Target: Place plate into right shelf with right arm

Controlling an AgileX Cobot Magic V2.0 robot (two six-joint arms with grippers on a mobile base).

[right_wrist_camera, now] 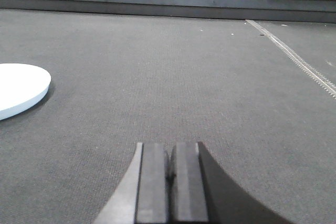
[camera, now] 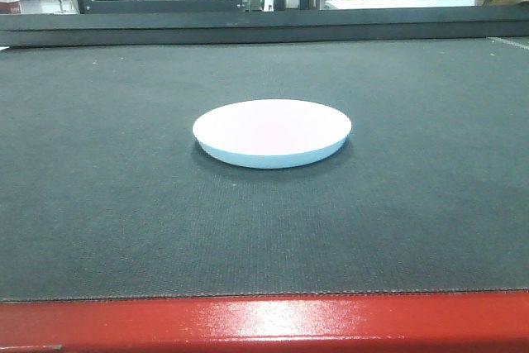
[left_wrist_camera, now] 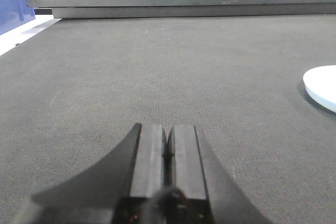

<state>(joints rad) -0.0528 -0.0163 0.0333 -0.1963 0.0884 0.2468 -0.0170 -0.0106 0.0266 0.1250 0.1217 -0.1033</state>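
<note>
Nothing of the task is done yet: left of the plate [camera: 271, 131], the left gripper [left_wrist_camera: 167, 129] sits low over the mat [camera: 99, 204] with its 2 flat black jaws pressed together on nothing. The plate lies flat and untouched, and right of the plate the right gripper [right_wrist_camera: 169, 148] is likewise closed and empty, well apart from it. Reaching, grasping, lifting and shelving are all left, with the shelf not plainly in view; the plate is round, shallow, smooth and white with a pale blue underside, and the mat under it is dark, coarse-woven fabric.
</note>
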